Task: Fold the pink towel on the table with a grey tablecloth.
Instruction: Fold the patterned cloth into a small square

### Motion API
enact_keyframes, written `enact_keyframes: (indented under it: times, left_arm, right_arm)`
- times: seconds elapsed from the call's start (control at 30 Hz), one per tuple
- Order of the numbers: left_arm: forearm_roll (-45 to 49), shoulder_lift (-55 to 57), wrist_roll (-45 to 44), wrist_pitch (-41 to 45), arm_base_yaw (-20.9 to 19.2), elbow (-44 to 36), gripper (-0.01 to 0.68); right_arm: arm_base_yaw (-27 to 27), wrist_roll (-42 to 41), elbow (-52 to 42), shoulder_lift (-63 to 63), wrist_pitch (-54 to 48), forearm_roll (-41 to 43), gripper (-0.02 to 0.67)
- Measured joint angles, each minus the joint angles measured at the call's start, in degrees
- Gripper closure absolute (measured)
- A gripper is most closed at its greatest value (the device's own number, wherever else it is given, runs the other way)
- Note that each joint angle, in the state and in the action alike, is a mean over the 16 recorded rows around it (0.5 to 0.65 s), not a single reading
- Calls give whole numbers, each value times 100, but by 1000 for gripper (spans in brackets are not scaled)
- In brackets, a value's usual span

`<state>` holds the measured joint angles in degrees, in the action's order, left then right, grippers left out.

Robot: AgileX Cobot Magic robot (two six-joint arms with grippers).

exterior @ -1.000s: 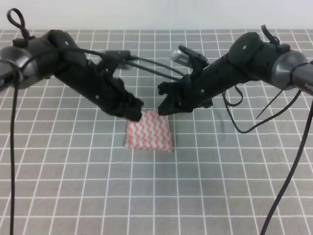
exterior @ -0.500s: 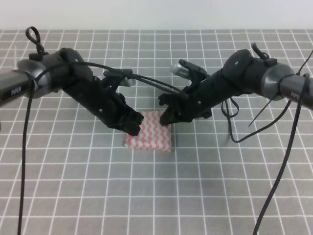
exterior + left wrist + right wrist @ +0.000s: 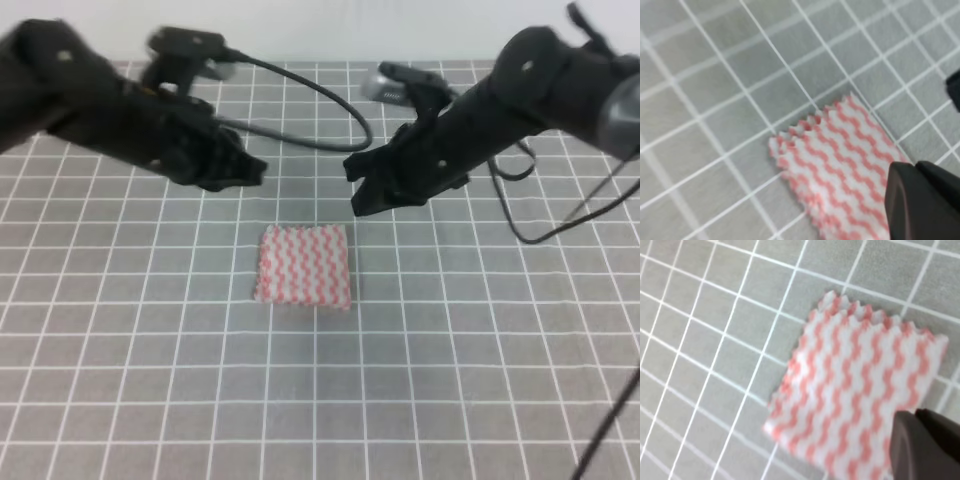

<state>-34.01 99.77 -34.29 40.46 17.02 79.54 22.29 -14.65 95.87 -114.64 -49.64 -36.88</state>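
Below and between the two raised grippers, the pink towel (image 3: 303, 265) lies as a small folded rectangle on the table with a grey tablecloth (image 3: 450, 380). Left gripper (image 3: 245, 170) and right gripper (image 3: 360, 190) hold nothing; whether their fingers are spread, I cannot tell. Folding looks complete; next they need only pull clear.

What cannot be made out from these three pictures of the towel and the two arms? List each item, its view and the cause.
- How many layers the pink towel has: all views show only its top face.
- Left gripper fingers, open or shut: high view, dark and blurred; left wrist view shows one corner of them.
- Right gripper fingers: high view, black against black; right wrist view cuts them off at the edge.
- Towel's full outline: wrist views, hidden by fingers and frame edge.
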Motion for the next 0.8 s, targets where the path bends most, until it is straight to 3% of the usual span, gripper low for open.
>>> enact_keyframes:
  times: [0.43,0.8]
  left_arm:
    - [-345,-4490,-2,-2154,0,-3396,677]
    - [400,-7977,608,-2165,0,-5054,677]
  right_arm:
    - [0,69,-2880,3255,1095,246,664]
    - [0,504,-5033,6400,1448,582,664]
